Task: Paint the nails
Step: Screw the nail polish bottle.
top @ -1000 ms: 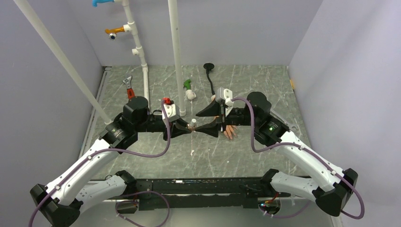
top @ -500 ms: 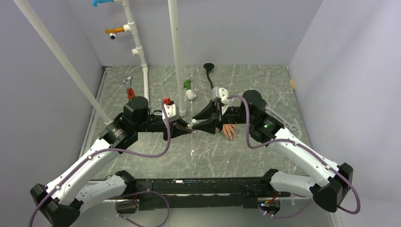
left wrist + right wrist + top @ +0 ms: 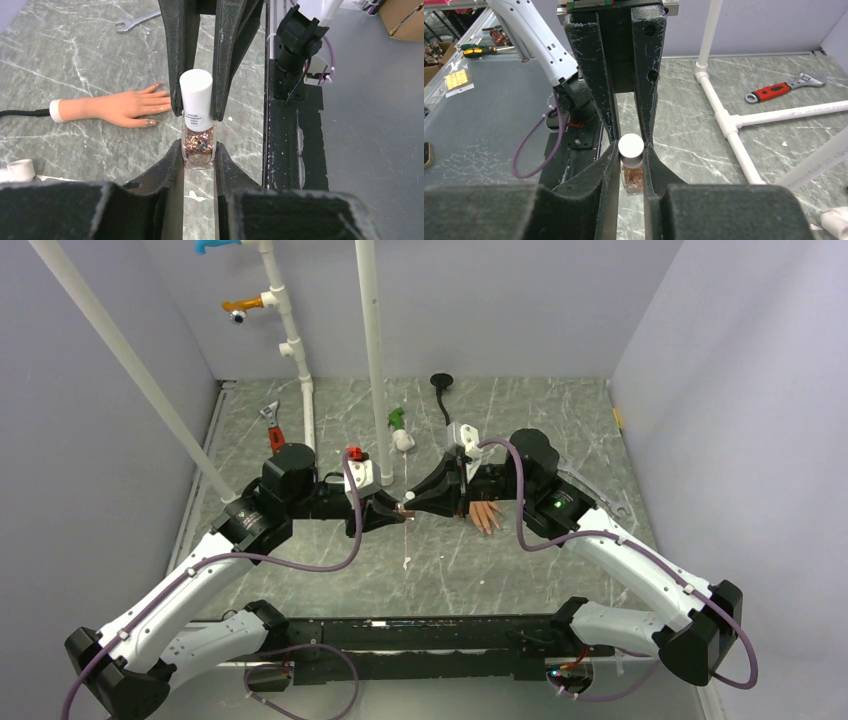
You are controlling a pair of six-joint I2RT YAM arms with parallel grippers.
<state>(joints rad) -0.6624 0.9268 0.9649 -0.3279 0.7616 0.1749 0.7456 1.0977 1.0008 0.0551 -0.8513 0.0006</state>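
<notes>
A small clear polish bottle (image 3: 198, 145) full of coppery glitter, with a white cap (image 3: 196, 97), hangs above the table between both arms. My left gripper (image 3: 198, 152) is shut on its glass body. My right gripper (image 3: 631, 149) faces it and is shut on the white cap (image 3: 631, 146), both pads touching. In the top view the two grippers meet at the bottle (image 3: 407, 508). The peach mannequin hand (image 3: 115, 107) lies flat on the table beyond, fingers toward the bottle. One of its nails (image 3: 150, 122) shows glitter. In the top view the hand (image 3: 486, 516) lies under the right wrist.
White pipes (image 3: 372, 350) rise from the table behind the grippers, and a pipe tee (image 3: 724, 112) lies on it. A red-handled wrench (image 3: 781, 89) rests at the back left. A green and white object (image 3: 400, 430) and a black stand (image 3: 440, 382) sit behind. A silver spanner (image 3: 135, 21) lies far off.
My right gripper has moved left up to the bottle and closed its jaws on the white cap. The left gripper has kept still with the bottle.
</notes>
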